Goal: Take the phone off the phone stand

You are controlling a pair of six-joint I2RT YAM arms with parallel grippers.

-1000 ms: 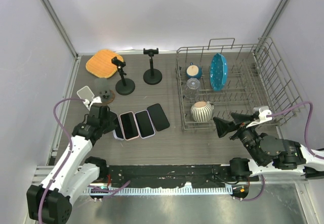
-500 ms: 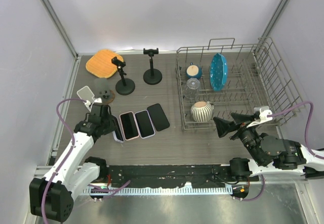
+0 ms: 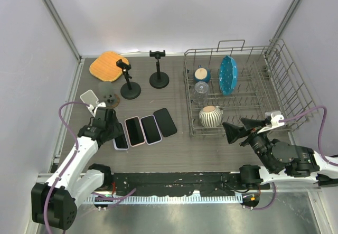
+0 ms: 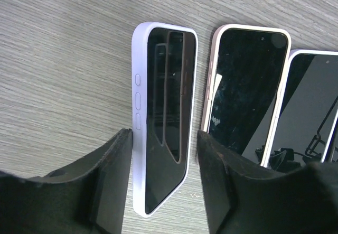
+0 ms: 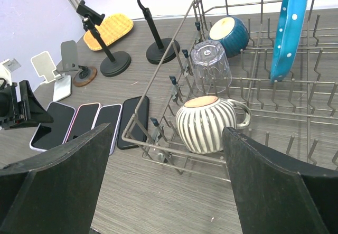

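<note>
A phone in a lavender case [image 4: 166, 86] lies flat, screen up, on the wooden table, leftmost in a row of phones [image 3: 121, 142]. My left gripper [image 4: 165, 136] is open and straddles its near end; the left finger sits against the case's edge and the right finger stands clear of it [image 3: 117, 132]. Behind it stand a white phone stand [image 3: 88, 96] and a grey one on a round wooden base [image 3: 110, 99], both empty. My right gripper [image 5: 166, 131] hovers open and empty in front of the dish rack [image 3: 232, 131].
Three more phones lie in the row: pink-cased [image 3: 134, 131], pale-cased [image 3: 151, 129], black [image 3: 165, 122]. Two black tripod stands [image 3: 130, 89] [image 3: 159, 78] and an orange pad [image 3: 108, 66] sit behind. The wire dish rack [image 3: 274, 86] holds a striped mug [image 3: 210, 116], glass, bowl and blue plate.
My left jaws have opened and let go of the lavender phone, which now lies flat beside the pink-cased one. The right arm has not moved.
</note>
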